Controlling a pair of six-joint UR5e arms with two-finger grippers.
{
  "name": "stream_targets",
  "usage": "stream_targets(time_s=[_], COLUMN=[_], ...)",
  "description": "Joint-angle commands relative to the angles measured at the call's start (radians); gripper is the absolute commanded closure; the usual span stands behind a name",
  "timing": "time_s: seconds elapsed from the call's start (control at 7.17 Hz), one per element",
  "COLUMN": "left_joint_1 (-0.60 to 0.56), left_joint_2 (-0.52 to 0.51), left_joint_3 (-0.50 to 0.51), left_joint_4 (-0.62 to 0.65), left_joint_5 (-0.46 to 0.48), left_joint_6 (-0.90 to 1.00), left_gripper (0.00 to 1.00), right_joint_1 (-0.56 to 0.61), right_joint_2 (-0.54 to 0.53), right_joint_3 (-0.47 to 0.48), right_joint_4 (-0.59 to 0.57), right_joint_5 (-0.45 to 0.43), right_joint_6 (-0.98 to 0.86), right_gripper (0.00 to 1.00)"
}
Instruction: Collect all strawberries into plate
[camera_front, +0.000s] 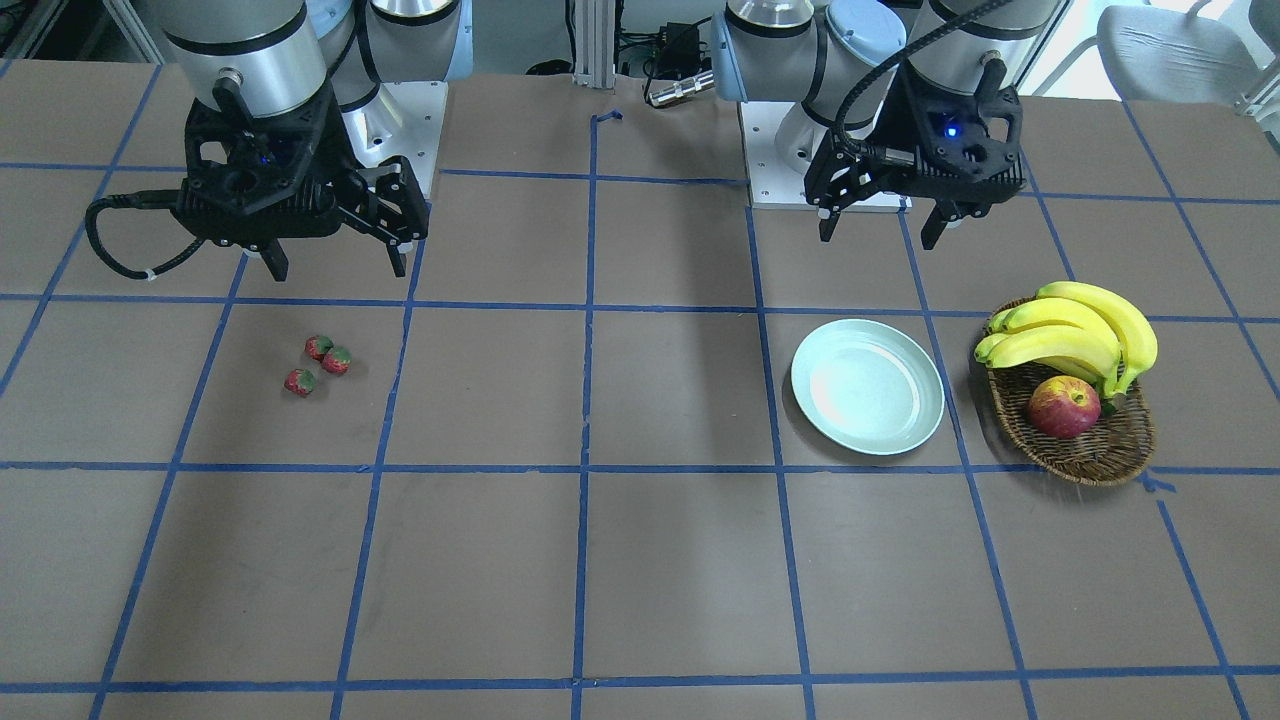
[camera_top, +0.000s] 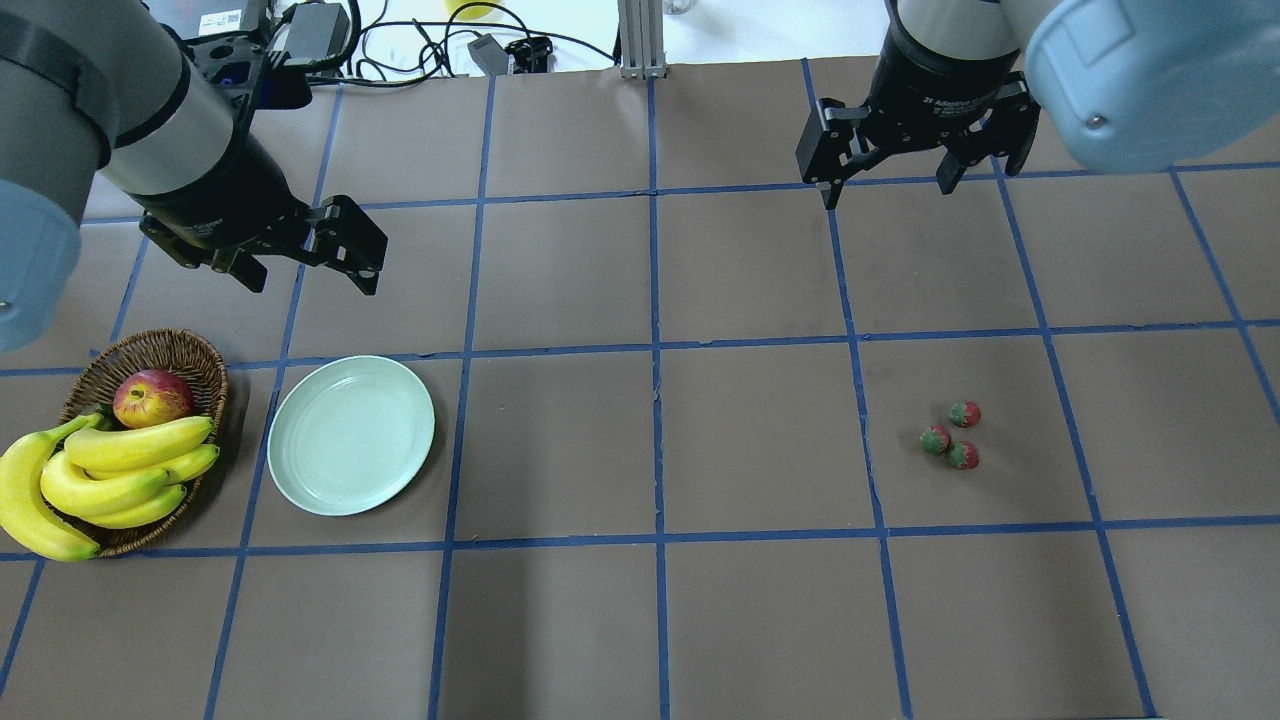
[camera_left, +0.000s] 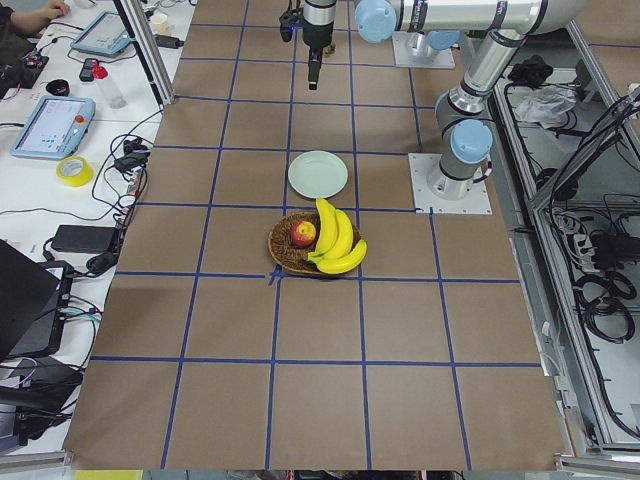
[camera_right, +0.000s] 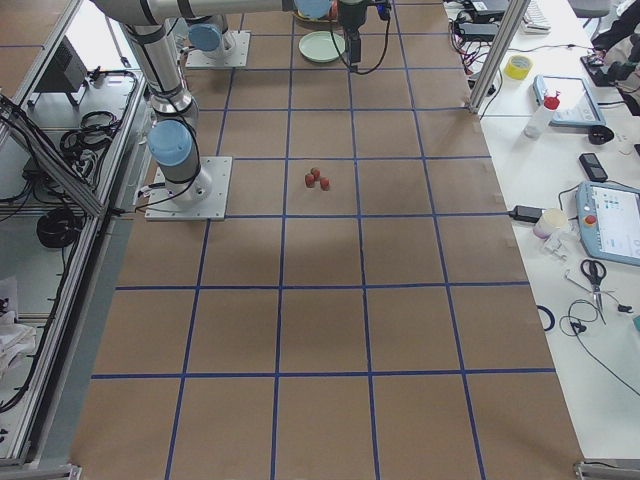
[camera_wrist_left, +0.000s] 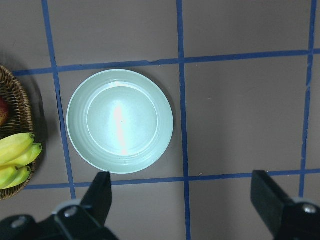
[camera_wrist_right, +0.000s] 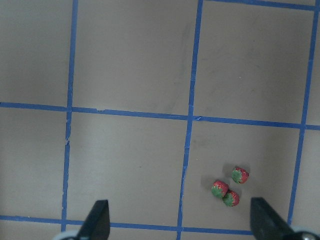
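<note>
Three small red strawberries (camera_front: 318, 364) with green caps lie close together on the brown table; they also show in the overhead view (camera_top: 954, 437) and the right wrist view (camera_wrist_right: 230, 187). The pale mint plate (camera_front: 867, 385) lies flat and empty, also seen from overhead (camera_top: 351, 435) and in the left wrist view (camera_wrist_left: 120, 121). My right gripper (camera_top: 888, 195) is open and empty, raised above the table, set a little farther from the robot base than the strawberries. My left gripper (camera_top: 310, 282) is open and empty, raised near the plate on its side toward the table's middle.
A brown wicker basket (camera_top: 160, 350) holds a bunch of bananas (camera_top: 100, 480) and a red-yellow apple (camera_top: 152, 397), right beside the plate on its outer side. Blue tape lines grid the table. The arm bases stand at the robot's edge.
</note>
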Motion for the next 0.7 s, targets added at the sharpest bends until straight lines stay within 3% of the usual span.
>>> stream_targets(time_s=[0.0,0.56], left_joint_1=[-0.027,-0.019], left_joint_2=[-0.008,-0.011], left_joint_3=[-0.004,-0.014], left_joint_4=[-0.014,-0.008], left_joint_5=[-0.005,0.007], left_joint_6=[0.003,0.003], left_gripper=[0.00,0.00], right_joint_1=[0.000,0.000], right_joint_2=[0.000,0.000], right_joint_3=[0.004,0.004], right_joint_4=[0.002,0.002], right_joint_5=[-0.004,-0.004], right_joint_6=[0.000,0.000], right_gripper=[0.00,0.00])
